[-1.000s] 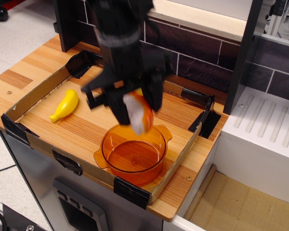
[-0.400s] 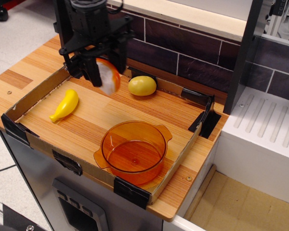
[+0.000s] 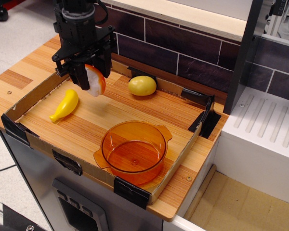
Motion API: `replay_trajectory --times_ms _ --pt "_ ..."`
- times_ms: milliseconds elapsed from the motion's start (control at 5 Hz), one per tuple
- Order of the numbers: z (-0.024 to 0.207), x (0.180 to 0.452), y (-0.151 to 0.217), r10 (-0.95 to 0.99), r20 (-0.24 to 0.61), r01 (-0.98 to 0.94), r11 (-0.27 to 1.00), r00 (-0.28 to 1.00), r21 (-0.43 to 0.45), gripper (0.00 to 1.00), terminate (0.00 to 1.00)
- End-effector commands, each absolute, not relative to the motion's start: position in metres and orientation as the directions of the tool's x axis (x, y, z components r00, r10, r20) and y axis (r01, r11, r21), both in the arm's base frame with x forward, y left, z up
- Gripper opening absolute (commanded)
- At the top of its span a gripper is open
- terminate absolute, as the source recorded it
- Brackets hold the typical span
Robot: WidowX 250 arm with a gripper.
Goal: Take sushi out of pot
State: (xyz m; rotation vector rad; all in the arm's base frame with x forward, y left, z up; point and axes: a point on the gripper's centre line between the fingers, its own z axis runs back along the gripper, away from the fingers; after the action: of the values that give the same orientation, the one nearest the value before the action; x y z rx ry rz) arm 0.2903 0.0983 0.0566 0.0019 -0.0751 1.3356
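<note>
The black gripper is hanging over the far left part of the wooden bench, inside the low cardboard border that is fencing off the work area. Its jaws are pressing in on the sushi, which is sitting tilted between them, white lump facing the camera and orange strip running along its right edge; the piece is clear of the bench surface. The pot is sitting near the front edge of the bordered area, well apart from the gripper and to its right, and nothing is lying inside it. A yellow banana toy is lying on the boards just below and left of the held piece. A round yellow lemon toy is resting by the far border, to the right of the gripper.
</note>
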Motion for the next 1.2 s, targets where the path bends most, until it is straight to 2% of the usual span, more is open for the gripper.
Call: replay_trajectory --times_ms 0,400,600,1000 --pt "0.055 0.315 0.121 0.962 0.120 -0.967 0.251 0.244 -0.042 0.00 0.00" --pt "0.045 0.323 0.127 0.903 0.171 -0.918 0.396 0.394 0.023 0.00 0.00" --pt "0.044 0.324 0.127 0.901 0.152 -0.913 0.407 0.406 0.027 1.00 0.00" --pt "0.048 0.325 0.127 0.918 0.115 -0.924 0.383 0.379 -0.014 1.00 0.00"
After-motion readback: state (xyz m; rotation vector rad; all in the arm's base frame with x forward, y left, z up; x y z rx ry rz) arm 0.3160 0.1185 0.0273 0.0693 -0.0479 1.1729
